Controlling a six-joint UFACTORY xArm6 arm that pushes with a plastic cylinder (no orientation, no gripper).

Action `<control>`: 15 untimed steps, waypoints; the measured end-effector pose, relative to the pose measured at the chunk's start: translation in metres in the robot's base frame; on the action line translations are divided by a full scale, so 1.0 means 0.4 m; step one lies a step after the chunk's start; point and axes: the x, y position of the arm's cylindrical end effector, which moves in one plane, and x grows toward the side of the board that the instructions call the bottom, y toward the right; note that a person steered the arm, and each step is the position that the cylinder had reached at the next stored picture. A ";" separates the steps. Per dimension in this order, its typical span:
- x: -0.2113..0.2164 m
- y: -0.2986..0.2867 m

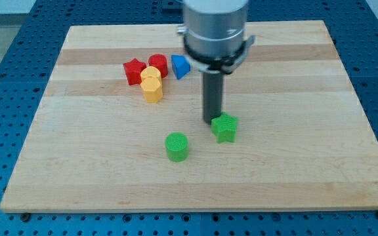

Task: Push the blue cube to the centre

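The blue block (180, 66), wedge-like from here, sits on the wooden board (294, 151) at the upper middle, at the right end of a cluster. My tip (213, 120) rests on the board below and to the right of the blue block, well apart from it. It stands right at the upper left edge of a green star-shaped block (225, 128); I cannot tell if they touch.
Left of the blue block are a red cylinder (158, 64), a red star-shaped block (134, 71) and two yellow blocks (151, 84) close together. A green cylinder (176, 146) stands at the lower middle. The board's edges drop to a blue perforated table (18, 39).
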 end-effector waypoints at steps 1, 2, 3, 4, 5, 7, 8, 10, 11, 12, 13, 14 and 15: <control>-0.033 0.070; -0.136 0.134; -0.314 0.166; -0.479 0.163; -0.537 0.063; -0.479 -0.133; -0.456 -0.118; -0.451 -0.071; -0.419 -0.075; -0.305 -0.107; -0.182 -0.137; -0.082 -0.156; -0.064 -0.156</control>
